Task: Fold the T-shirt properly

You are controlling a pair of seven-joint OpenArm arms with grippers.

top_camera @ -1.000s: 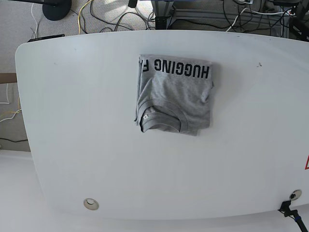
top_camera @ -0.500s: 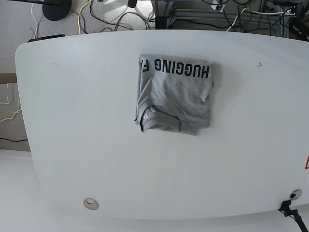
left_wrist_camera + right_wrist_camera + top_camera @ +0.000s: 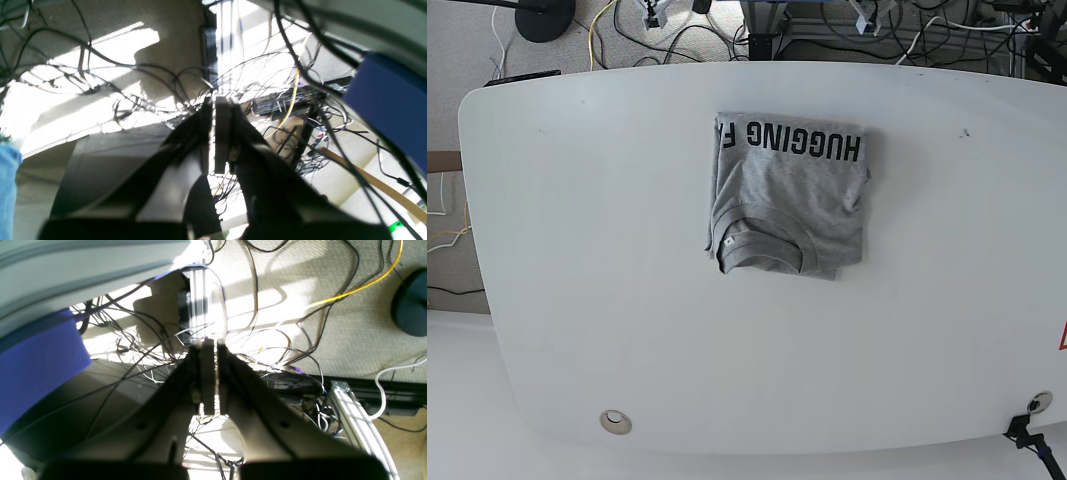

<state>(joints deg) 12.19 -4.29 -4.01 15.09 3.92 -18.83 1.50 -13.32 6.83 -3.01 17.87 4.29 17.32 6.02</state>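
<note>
The heather-grey T-shirt (image 3: pixel 789 196) lies folded into a compact rectangle on the white table (image 3: pixel 607 250), a little behind its middle. Black "HUGGING F" lettering runs along its far edge and the ribbed collar faces the near edge. Both grippers are off the shirt, beyond the table's far edge. In the base view, the right gripper (image 3: pixel 652 12) shows as a small tip at top left and the left gripper (image 3: pixel 859 14) at top right. In the wrist views, the left gripper (image 3: pixel 215 100) and right gripper (image 3: pixel 209 341) are shut on nothing, over the cabled floor.
Tangled cables (image 3: pixel 677 35) and a dark stand base (image 3: pixel 542 18) lie on the carpet behind the table. A blue block (image 3: pixel 390 106) and aluminium rails (image 3: pixel 360 420) sit near the grippers. Two round grommets (image 3: pixel 615 422) mark the table's near edge.
The T-shirt has not moved. Both gripper tips have come further into the top edge of the base view.
</note>
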